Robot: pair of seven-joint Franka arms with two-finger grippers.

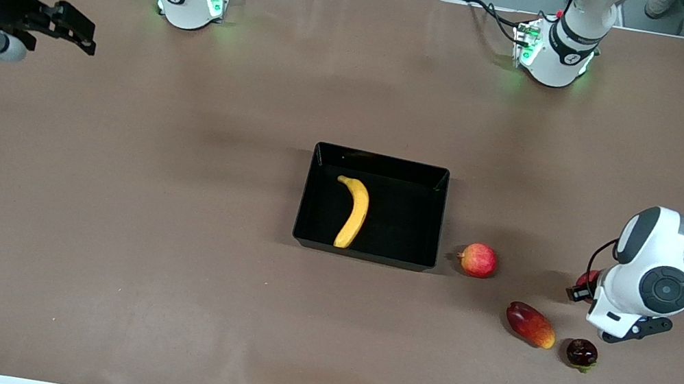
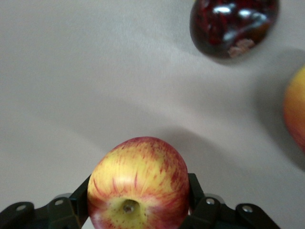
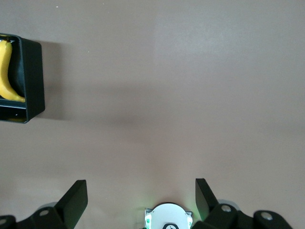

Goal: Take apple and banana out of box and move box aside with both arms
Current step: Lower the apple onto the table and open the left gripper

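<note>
The apple (image 2: 138, 183) fills the left wrist view: a round, smooth-skinned fruit, yellow around its stem dimple and streaked with red that deepens toward the sides, its skin catching a soft sheen. The left gripper (image 2: 138, 200) has it clamped, 1 black finger (image 2: 81, 195) pressed to each flank, so the jaws stand partway in around the fruit. In the front view only a sliver of that red shows at the gripper's tip, over the table (image 1: 164, 259) at the left arm's end, near 3 loose fruits. Those are a pinkish-red round fruit (image 1: 478, 260) with a small crown nub, just beside the box wall; an oval mango (image 1: 530, 325), red shading to orange, nearer the front camera; and a small, glossy, very dark red fruit (image 1: 582, 353) beside the mango. The box (image 1: 313, 239) sits mid-table, a shallow rectangular tray of shiny black plastic with upright walls that reflect the light. Inside it lies the banana (image 1: 354, 211), long, curved and plain matte yellow, lengthwise toward the right arm's side of the tray floor, its stem end pointing toward the robot bases. The table itself wears a dull brown covering, slightly rippled along the edge nearest the front camera. The right gripper (image 1: 74, 29) waits up over bare table at the right arm's end, well apart from the box, its 2 dark fingers (image 3: 74, 198) spread wide with nothing between them.
</note>
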